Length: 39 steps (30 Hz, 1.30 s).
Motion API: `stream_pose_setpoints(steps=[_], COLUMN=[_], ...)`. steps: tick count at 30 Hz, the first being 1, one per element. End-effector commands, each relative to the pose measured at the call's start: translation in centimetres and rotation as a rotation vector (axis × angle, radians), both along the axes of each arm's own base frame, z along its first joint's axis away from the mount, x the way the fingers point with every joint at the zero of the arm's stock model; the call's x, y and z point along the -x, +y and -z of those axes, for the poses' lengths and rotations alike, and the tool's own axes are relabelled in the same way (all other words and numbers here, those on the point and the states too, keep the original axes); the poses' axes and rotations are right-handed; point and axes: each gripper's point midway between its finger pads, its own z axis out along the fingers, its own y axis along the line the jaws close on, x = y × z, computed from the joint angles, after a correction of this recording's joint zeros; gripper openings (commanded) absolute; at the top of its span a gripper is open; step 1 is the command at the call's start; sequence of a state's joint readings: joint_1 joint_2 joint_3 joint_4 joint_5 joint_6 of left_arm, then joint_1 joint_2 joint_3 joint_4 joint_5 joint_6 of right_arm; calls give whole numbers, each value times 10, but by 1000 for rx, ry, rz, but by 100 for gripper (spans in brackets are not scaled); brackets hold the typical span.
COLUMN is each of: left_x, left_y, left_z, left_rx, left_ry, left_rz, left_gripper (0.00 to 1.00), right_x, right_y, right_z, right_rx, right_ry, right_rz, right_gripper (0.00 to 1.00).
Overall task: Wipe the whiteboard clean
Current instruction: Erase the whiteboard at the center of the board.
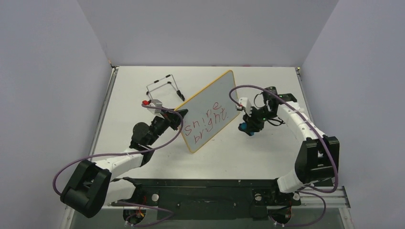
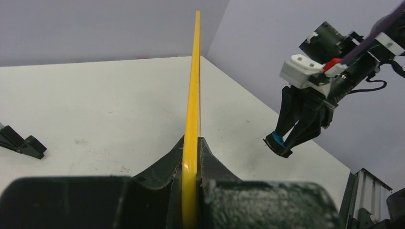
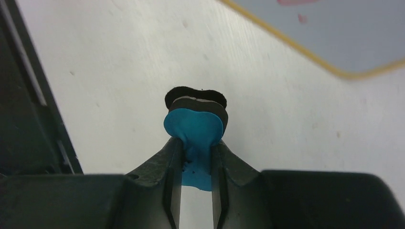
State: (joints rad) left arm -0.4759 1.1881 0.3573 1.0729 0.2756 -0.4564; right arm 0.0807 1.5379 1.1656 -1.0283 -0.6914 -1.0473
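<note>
The whiteboard has a yellow frame and red handwriting on its white face. It stands tilted up on the table. My left gripper is shut on its left edge; in the left wrist view the yellow frame runs edge-on between the fingers. My right gripper is shut on the blue eraser, which has a black felt pad at its tip. It hovers just right of the board, apart from it. The right gripper with the eraser also shows in the left wrist view. A board corner shows in the right wrist view.
A silver wire stand sits on the table behind the board at the left; one of its feet shows in the left wrist view. Grey walls enclose the table on three sides. A black rail runs along the near edge.
</note>
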Motion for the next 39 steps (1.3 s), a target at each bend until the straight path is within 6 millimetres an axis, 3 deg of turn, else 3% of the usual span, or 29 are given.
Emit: stream_pose_setpoints(steps=[1, 4, 7, 9, 16, 21, 24, 29, 39], left_x=[2, -5, -8, -9, -14, -15, -16, -15, -13], left_y=[-3, 4, 11, 14, 17, 18, 16, 17, 16], left_z=[-16, -12, -5, -4, -1, 1, 1, 0, 2], left_rx=[119, 141, 154, 173, 199, 201, 205, 208, 207], left_ry=[30, 59, 89, 103, 138, 159, 166, 172, 177], left_rz=[28, -25, -69, -84, -118, -131, -127, -130, -125], left_gripper=[0, 0, 0, 0, 0, 0, 0, 0, 0], right_x=[14, -6, -10, -16, -16, 3, 19, 32, 11], right_y=[80, 110, 132, 158, 212, 244, 264, 278, 274], right_z=[-66, -85, -99, -107, -106, -106, -93, -76, -58], right_rx=[-248, -224, -222, -248, -320, -404, -419, -419, -355], right_ry=[-24, -223, -389, -529, -557, -507, -450, -394, -419], right_rz=[1, 3, 18, 25, 105, 46, -6, -45, 29], right_gripper=[0, 0, 0, 0, 0, 0, 0, 0, 0])
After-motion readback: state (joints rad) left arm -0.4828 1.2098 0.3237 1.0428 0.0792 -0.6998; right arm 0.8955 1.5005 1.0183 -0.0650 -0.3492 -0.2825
